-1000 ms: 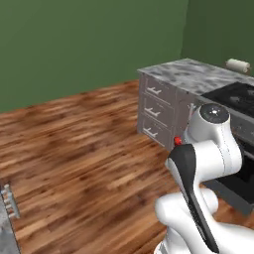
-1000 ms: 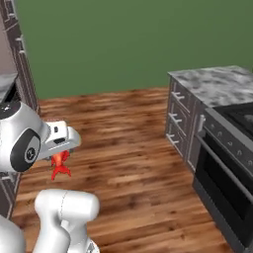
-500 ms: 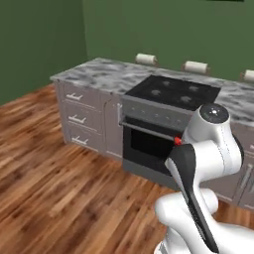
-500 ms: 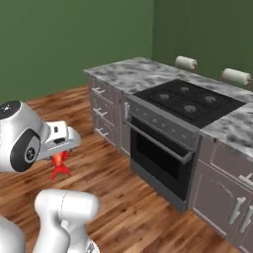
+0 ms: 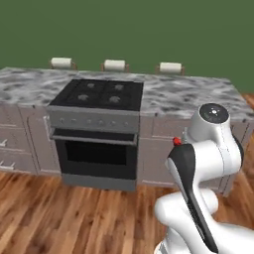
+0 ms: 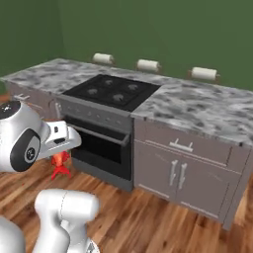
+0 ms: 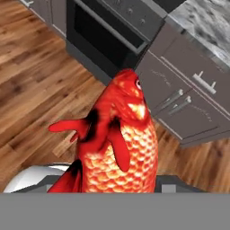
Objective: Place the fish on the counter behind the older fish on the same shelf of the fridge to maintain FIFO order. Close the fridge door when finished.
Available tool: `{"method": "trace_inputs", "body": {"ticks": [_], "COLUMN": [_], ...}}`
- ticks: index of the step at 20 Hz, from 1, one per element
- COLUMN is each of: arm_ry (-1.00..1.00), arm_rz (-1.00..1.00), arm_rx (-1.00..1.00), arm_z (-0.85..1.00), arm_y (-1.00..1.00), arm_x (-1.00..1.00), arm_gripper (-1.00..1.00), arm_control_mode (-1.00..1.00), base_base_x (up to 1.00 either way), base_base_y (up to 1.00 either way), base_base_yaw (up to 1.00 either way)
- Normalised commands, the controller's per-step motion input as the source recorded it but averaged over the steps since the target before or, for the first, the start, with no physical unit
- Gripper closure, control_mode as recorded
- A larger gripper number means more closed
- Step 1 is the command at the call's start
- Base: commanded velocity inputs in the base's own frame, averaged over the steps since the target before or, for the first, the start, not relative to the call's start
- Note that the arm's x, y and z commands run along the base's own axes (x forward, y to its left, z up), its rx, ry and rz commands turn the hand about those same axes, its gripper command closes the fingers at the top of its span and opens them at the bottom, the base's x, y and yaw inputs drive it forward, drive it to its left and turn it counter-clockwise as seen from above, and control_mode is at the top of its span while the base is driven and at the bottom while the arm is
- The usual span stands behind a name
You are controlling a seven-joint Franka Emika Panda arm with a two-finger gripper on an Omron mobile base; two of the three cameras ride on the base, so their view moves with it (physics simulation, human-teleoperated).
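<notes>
Fish [image 7: 119,143] fills the middle of your hand view, red-orange, head pointing to the upper right of the frame, with its tail end down between the fingers of the hand, which is closed on it; in the right base view you see it [image 6: 61,163] hanging at the left of the frame under the hand [image 6: 63,148]. Right of it there, the black oven [image 6: 101,143] sits under the marbled bench [image 6: 197,106], with three paper rolls [image 6: 148,64] along the back.
</notes>
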Motion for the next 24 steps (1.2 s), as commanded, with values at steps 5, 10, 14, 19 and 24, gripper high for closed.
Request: {"method": "trace_inputs", "body": {"ticks": [5,10,14,19,24], "arm_ry": [0.0,0.0,0.0,0.0,0.0], "arm_rz": [0.0,0.0,0.0,0.0,0.0], "arm_rx": [0.0,0.0,0.0,0.0,0.0], "arm_z": [0.0,0.0,0.0,0.0,0.0], "arm_y": [0.0,0.0,0.0,0.0,0.0], "arm_x": [0.0,0.0,0.0,0.0,0.0], "arm_gripper": [1.0,1.0,1.0,1.0,1.0], "arm_control_mode": [1.0,1.0,1.0,1.0,1.0], "base_base_x": [0.09,0.13,0.17,0.2,0.31], "base_base_y": [-0.52,-0.53,-0.5,-0.46,-0.37], "base_base_yaw": [-0.61,-0.58,-0.56,-0.51,-0.45]}}
